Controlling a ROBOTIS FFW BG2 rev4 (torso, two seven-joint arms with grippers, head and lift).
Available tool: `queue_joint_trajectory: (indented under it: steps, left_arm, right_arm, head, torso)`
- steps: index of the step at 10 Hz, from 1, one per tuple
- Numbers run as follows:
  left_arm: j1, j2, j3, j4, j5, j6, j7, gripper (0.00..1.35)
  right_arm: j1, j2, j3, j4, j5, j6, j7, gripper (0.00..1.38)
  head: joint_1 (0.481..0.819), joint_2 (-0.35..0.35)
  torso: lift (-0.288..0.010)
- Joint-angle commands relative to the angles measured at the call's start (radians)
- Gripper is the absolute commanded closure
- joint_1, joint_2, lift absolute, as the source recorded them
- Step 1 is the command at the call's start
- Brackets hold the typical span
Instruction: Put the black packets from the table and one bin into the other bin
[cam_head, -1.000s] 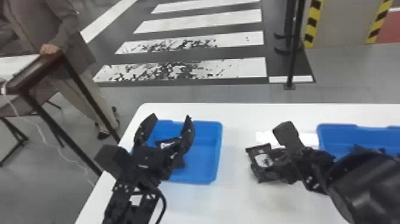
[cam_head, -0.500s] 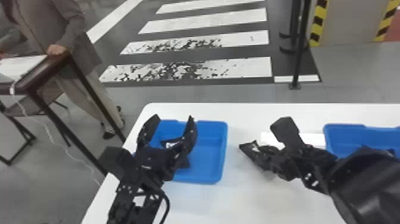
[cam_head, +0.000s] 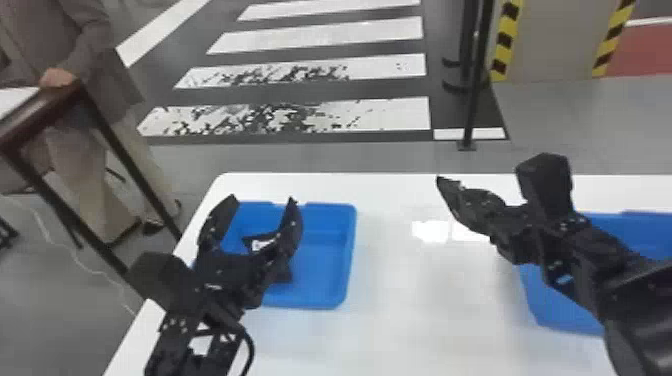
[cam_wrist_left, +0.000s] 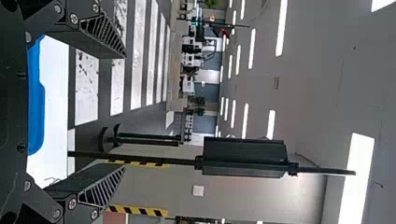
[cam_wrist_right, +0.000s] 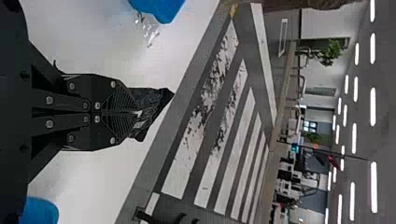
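Observation:
In the head view my left gripper stands open over the left blue bin, where a black packet lies partly hidden behind its fingers. The left wrist view has this gripper with its fingers wide apart and nothing between them. Between the two bins, above the table, is my right gripper, a black packet sticking out at its tip. In the right wrist view the right gripper is shut on that packet. The right arm partly covers the right blue bin.
Both bins rest on the white table, the left one near its left edge. A bright, shiny patch lies on the table between them. Beyond the left edge, a person's hand rests on a dark-framed stand.
The right gripper has lifted the packet from the table, turning it upward and away from the robot. The left gripper keeps its place over the left bin, while the head view has shifted slightly.

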Motion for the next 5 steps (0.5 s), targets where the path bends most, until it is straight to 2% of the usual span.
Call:
queue_joint_trajectory:
  steps: [1,3,4,5]
  left_arm:
    - [0.000,0.000,-0.001,0.000,0.000,-0.002,0.000,0.21]
    - [0.000,0.000,0.001,0.000,0.000,-0.010,0.000,0.21]
    - [0.003,0.000,0.005,0.000,0.004,-0.014,0.000,0.21]
    - [0.007,-0.002,0.011,0.000,0.004,-0.054,0.005,0.21]
  right_arm:
    - [0.112,0.006,-0.127,-0.174,0.037,0.049,0.000,1.14]
    - [0.267,0.011,-0.275,-0.349,0.082,0.169,0.002,1.14]
    - [0.321,0.012,-0.319,-0.385,0.094,0.211,0.005,1.14]
    - [0.348,0.014,-0.343,-0.371,0.098,0.213,0.012,1.13]
  head:
    - [0.695,0.167]
    - [0.695,0.103]
    - [0.695,0.054]
    - [0.695,0.018]
  torso:
    - [-0.110]
    - [-0.110]
    - [-0.110]
    - [-0.110]
